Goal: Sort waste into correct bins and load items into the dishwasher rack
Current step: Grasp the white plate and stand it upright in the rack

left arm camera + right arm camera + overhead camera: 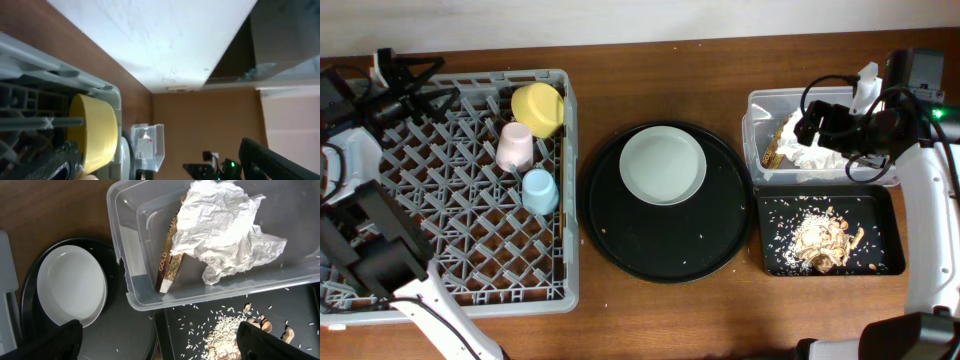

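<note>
Waste looked sorted, as far as I could judge from above. Right of the round black tray [620, 250], the crumpled napkin [815, 155] and the dark wrapper [773, 150] lay in the clear tub [760, 110]. The food scraps [820, 240] were scattered over the black rectangular tray [880, 205], also right of it and nearer me. The right hand [820, 120] hung over the tub. Left of the round tray stood the dishwasher rack [450, 190], with the yellow bowl [538, 108], pink cup [514, 146] and light blue cup [540, 190] along its tray-side edge, cups mouth down as if to drain. The plate [662, 164] sat on the round tray, not yet loaded. I saw no chopsticks. The left hand [395, 80] sat at the rack corner farthest from the round tray.

From the left wrist, its fingers [55, 165] stood spread with nothing between them. The bowl was on edge among the pegs, and beyond it the counter [200, 120] ran off toward the tub.

From the right wrist, the fingers [270, 342] were wide apart and empty, straddling the tub's near wall. The napkin lay piled partly over the wrapper. The plate showed at the left, which I took for the next thing to fetch.
</note>
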Action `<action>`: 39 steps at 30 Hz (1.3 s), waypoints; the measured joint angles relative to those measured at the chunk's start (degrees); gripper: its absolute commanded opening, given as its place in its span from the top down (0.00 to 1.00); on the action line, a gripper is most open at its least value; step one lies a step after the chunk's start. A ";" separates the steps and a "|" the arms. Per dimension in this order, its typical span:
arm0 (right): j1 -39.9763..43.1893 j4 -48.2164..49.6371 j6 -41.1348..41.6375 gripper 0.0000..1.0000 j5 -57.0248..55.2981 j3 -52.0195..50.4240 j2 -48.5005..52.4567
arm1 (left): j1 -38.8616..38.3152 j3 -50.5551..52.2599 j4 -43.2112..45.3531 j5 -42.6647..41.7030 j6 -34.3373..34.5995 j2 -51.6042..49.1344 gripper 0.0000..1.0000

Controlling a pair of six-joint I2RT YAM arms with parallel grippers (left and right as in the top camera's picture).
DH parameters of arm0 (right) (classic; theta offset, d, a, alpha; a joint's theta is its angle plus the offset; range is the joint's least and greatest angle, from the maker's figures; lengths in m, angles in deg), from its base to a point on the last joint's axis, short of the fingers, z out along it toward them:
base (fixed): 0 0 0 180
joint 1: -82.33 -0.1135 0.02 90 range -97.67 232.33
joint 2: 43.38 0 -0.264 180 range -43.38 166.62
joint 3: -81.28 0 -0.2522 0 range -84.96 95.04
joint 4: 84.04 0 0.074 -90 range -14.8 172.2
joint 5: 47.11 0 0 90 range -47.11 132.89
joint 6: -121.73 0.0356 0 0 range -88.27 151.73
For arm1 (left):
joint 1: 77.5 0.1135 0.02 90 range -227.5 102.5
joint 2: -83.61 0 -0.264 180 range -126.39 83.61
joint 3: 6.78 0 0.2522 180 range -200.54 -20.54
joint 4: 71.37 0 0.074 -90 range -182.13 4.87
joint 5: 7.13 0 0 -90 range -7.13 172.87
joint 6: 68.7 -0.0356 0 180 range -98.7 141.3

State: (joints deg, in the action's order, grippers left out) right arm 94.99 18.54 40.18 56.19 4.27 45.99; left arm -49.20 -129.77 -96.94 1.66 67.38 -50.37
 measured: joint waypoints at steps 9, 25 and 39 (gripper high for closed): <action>0.00 -0.02 0.07 0.01 0.00 0.00 0.11 | -33.29 -1.14 -55.04 51.56 -30.16 38.69 0.01; 0.00 0.00 0.13 0.01 0.00 0.00 0.13 | -72.96 14.53 -20.02 82.79 -35.56 9.51 0.44; 0.00 0.02 0.11 0.01 -0.02 0.00 0.13 | -72.89 12.28 -23.63 87.38 -36.09 6.58 1.00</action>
State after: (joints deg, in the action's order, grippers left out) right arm 94.99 18.56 40.29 56.17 4.27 46.12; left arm -122.10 -117.48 -120.57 89.04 31.30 -43.79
